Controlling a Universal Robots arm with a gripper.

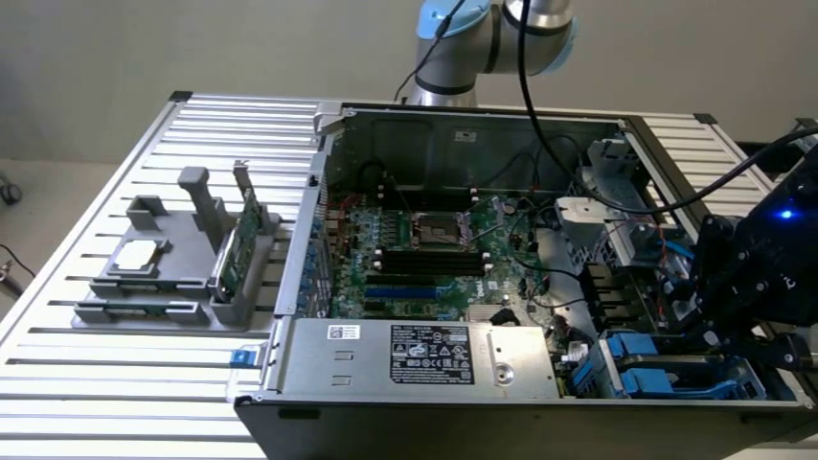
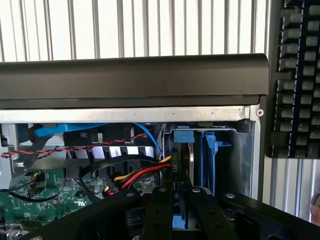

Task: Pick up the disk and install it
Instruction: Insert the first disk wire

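In the wrist view the disk (image 2: pixel 183 150) stands on edge in the drive bay at the corner of the open computer case (image 1: pixel 422 359). Its blue carrier caps the far end, and a thin silver side shows. My gripper (image 2: pixel 179 196) is shut on the disk, one black finger (image 2: pixel 157 212) on each flat side, with blue plastic visible between them. In the exterior view my gripper (image 1: pixel 731 297) hangs low over the drive bays at the case's front corner on the exterior view's right. The disk itself is hidden there behind the black wrist.
Red, yellow and black cables (image 2: pixel 140 172) run just beside the bay. Another blue carrier (image 2: pixel 210 155) stands next to the disk. A grey holder (image 1: pixel 172 273) carrying a green card and a small silver chip sits at the exterior view's left. A keyboard (image 2: pixel 295 75) lies outside the case.
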